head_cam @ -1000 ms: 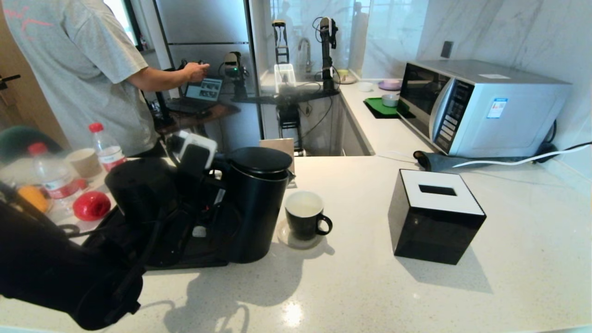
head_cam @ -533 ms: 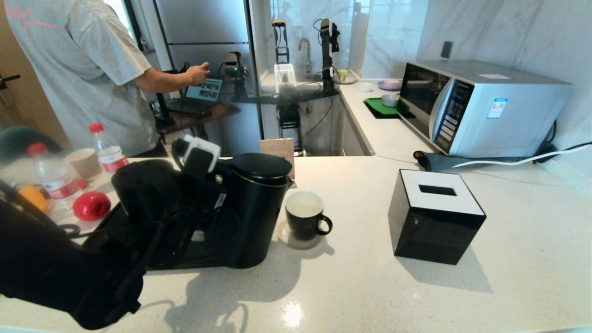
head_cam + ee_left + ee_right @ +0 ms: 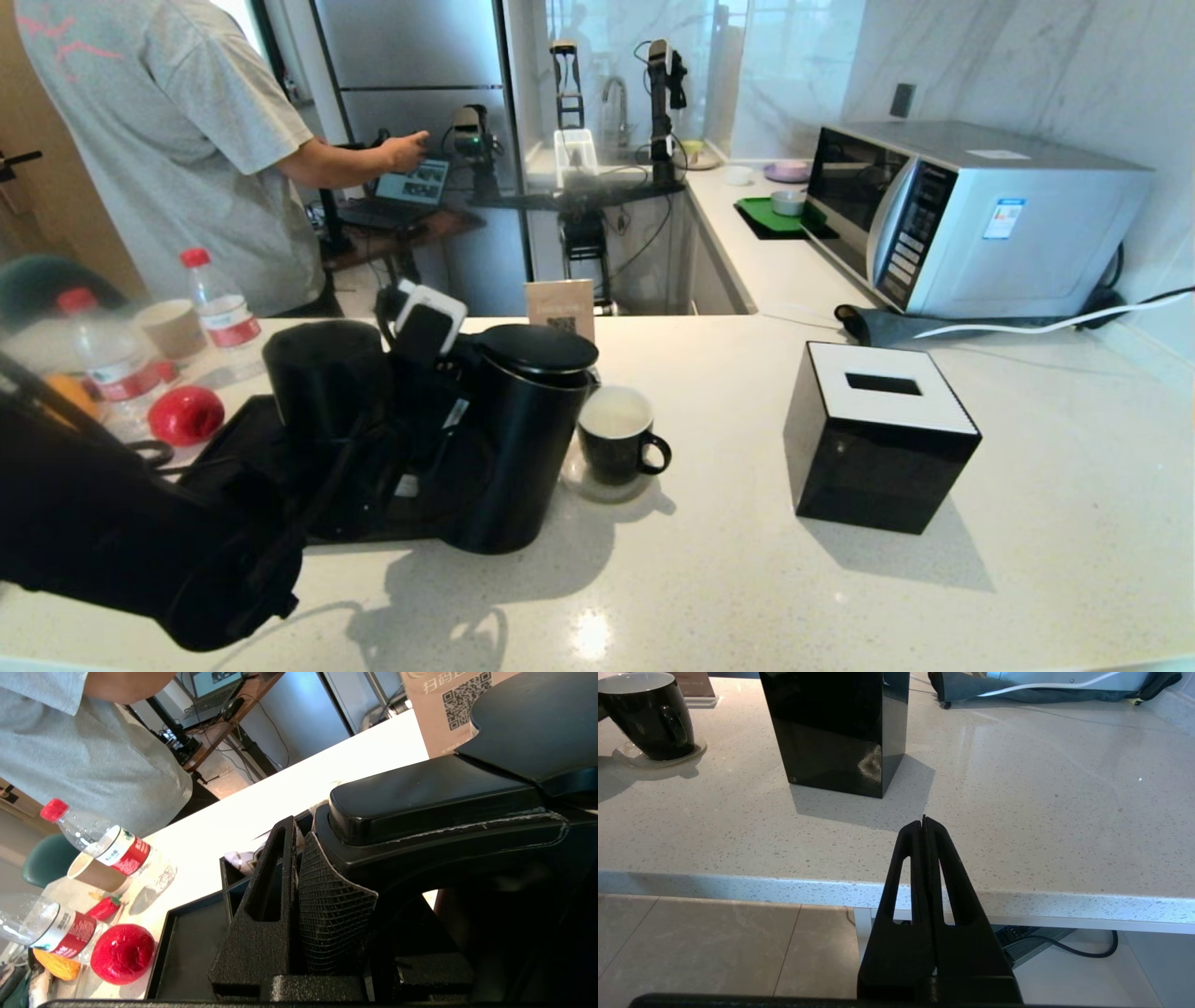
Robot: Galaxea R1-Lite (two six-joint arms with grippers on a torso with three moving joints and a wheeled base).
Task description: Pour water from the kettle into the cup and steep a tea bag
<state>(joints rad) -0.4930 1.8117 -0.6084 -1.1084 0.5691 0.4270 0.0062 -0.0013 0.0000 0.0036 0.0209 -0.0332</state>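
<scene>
The right gripper [image 3: 924, 823] is hanging parked off the counter's [image 3: 747, 579] near edge, fingers pressed together. At ten o'clock, the left gripper [image 3: 299, 868] is clamping the kettle's [image 3: 523, 439] handle, tilting the kettle (spout first) toward the cup [image 3: 616, 434], which is sitting touching it at three o'clock on a saucer [image 3: 597, 487].

The left gripper [image 3: 327, 877] clamps its fingers [image 3: 261, 905] on the kettle [image 3: 467, 812] handle; at eight o'clock, a red ball [image 3: 122, 953] sits on the counter [image 3: 261, 807].
</scene>
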